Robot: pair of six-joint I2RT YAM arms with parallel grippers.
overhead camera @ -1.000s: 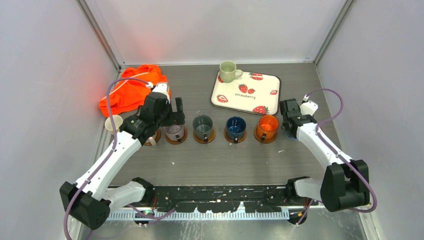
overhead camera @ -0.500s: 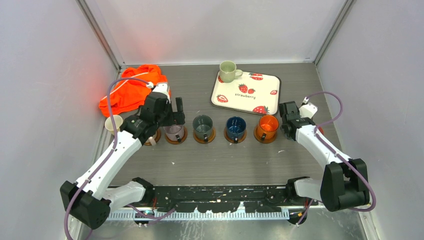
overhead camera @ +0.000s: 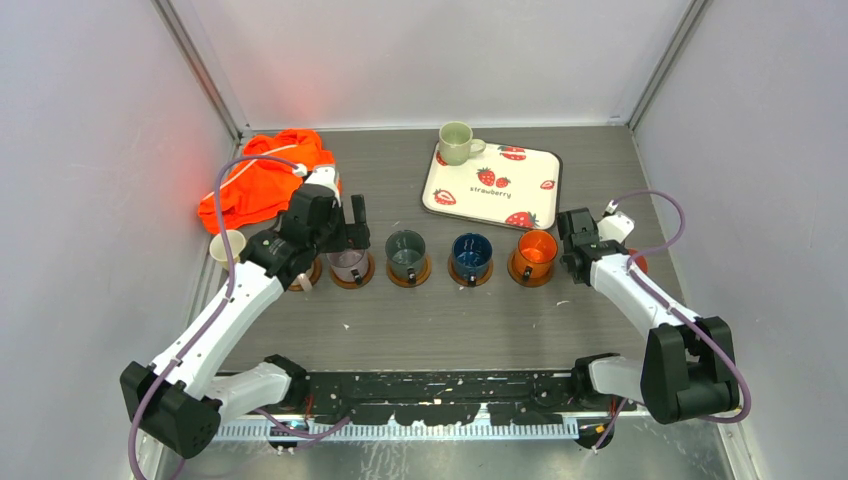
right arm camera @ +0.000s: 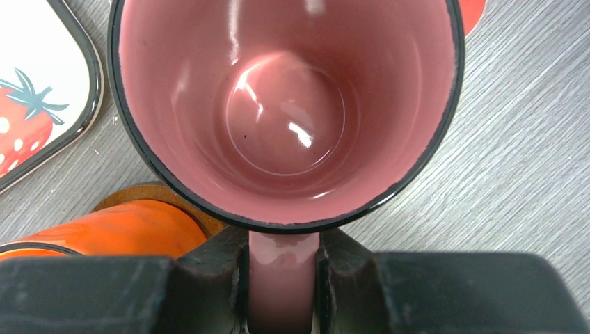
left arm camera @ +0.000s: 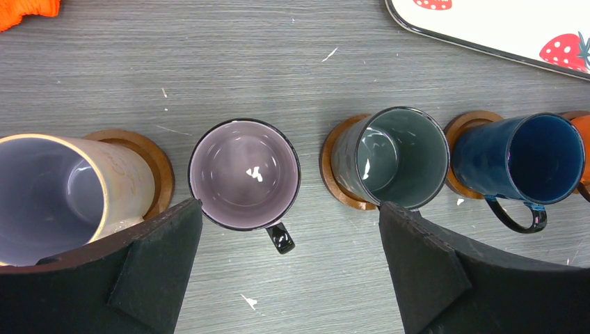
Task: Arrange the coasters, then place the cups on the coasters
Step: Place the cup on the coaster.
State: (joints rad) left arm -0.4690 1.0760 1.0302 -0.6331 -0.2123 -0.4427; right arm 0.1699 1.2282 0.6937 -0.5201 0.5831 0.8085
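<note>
1. Grey wood-grain table point(overhead camera: 420, 320), overhead view: a row of mugs point(overhead camera: 406, 252) stands on brown coasters point(overhead camera: 408, 278); a pale green mug point(overhead camera: 456, 143) sits on the strawberry tray point(overhead camera: 520, 195).
2. Left wrist view: left gripper point(left arm camera: 289, 209), jaws wide apart, holding nothing; lilac mug point(left arm camera: 245, 174) below, between them.
3. Right wrist view: right gripper point(right arm camera: 284, 243) clamped on the pink mug point(right arm camera: 285, 104) by its handle, beside the orange mug point(right arm camera: 104, 229), near the red coaster point(right arm camera: 473, 10).

Orange cloth point(overhead camera: 262, 188) back left, strawberry-print tray point(overhead camera: 530, 170) back centre
</note>
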